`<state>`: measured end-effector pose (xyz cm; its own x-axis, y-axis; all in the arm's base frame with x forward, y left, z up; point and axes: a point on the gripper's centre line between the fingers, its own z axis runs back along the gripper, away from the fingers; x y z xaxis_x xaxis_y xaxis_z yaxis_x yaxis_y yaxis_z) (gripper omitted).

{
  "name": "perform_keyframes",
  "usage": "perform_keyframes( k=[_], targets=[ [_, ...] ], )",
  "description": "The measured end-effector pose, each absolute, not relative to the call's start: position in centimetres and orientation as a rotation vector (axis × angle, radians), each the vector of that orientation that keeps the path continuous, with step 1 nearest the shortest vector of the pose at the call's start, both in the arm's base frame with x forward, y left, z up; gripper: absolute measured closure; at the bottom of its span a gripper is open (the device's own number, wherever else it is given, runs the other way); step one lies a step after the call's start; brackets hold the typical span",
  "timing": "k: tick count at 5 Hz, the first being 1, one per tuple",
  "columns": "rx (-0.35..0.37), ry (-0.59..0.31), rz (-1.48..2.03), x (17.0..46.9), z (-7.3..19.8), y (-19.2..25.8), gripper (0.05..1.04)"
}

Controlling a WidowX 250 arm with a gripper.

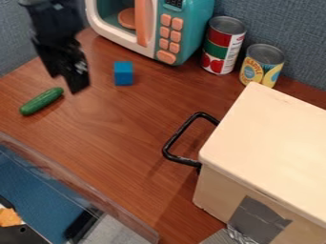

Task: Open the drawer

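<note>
The black gripper (68, 75) hangs at the upper left, over the table between the green cucumber and the blue block. It is well to the left of the drawer box and apart from it. The pale wooden box (270, 143) stands at the right, and its black bar handle (182, 131) sticks out to the left over the table. The handled side of the box is mostly hidden from this angle, so how far the drawer is in or out cannot be told.
A toy cucumber (41, 101) and a blue block (123, 73) lie on the wooden table (121, 128). Along the back stand a teal toy microwave (191, 19), a red-and-green can (223, 45) and a yellow can (261, 64). A clear rim (76, 186) borders the lower left.
</note>
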<state>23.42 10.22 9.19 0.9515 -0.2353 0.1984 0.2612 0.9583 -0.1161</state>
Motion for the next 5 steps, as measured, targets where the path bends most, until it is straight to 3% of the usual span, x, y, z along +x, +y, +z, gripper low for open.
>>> perform_keyframes(
  k=[3, 5],
  targets=[
    [-0.162, -0.206, -0.259, 26.0, 7.0, 2.7, 0.085],
    [-0.197, -0.235, -0.133, 27.6, 5.7, 0.5, 0.085]
  ],
)
